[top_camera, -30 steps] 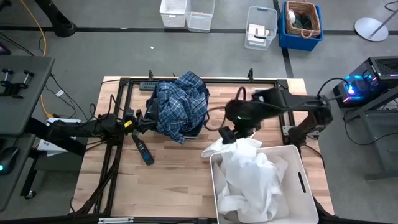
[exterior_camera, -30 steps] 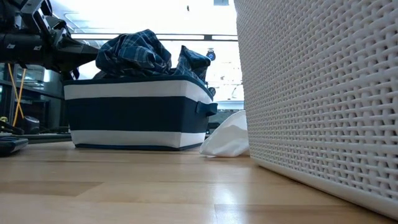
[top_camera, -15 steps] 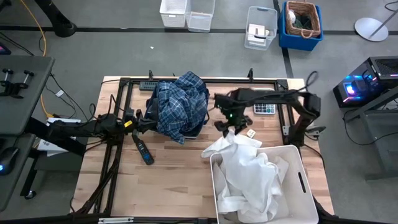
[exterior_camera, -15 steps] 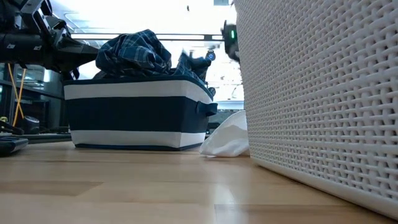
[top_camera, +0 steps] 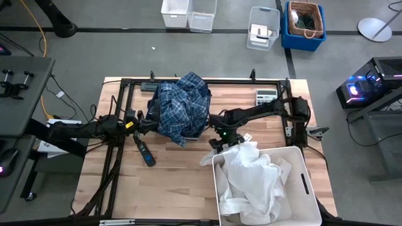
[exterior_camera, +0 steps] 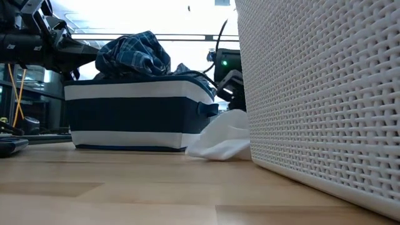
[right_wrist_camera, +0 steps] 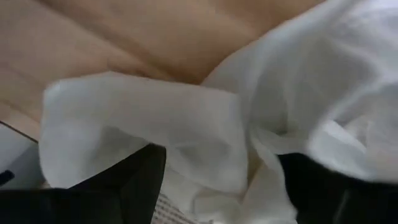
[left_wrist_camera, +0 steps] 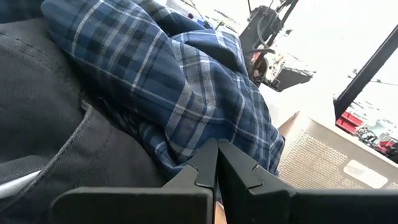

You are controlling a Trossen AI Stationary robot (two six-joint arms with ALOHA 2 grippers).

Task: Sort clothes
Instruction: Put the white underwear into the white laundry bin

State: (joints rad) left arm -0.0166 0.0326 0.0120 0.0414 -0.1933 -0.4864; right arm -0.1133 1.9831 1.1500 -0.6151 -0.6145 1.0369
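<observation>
Right end effector (top_camera: 221, 144): hung low over the white shirt's spilled edge, just beside the white bin's far left corner; in its wrist view the two dark fingers (right_wrist_camera: 134, 180) stood apart with white cloth between them, not visibly pinched, so it looked open and poised to grip.
Left end effector (left_wrist_camera: 216, 163): waited beside the dark bin, fingertips pressed together on nothing, nose toward the plaid.
White shirt (top_camera: 242, 172): mostly piled inside the white bin (top_camera: 300, 188), one fold trailing over the rim onto the surface (top_camera: 169, 182); likely why the right arm was there, to tuck in the loose part.
Plaid shirt (top_camera: 182, 105): heaped on the dark blue bin (exterior_camera: 134, 115), draping past its sides, apparently already sorted with the darks.
Dark grey piece (left_wrist_camera: 56, 118): lay under the plaid, seen only from the left wrist.
Hidden: the white bin's wall blocked much of the low view; whether cloth touched the right fingers' inner faces could not be told; no beige piece visible.
</observation>
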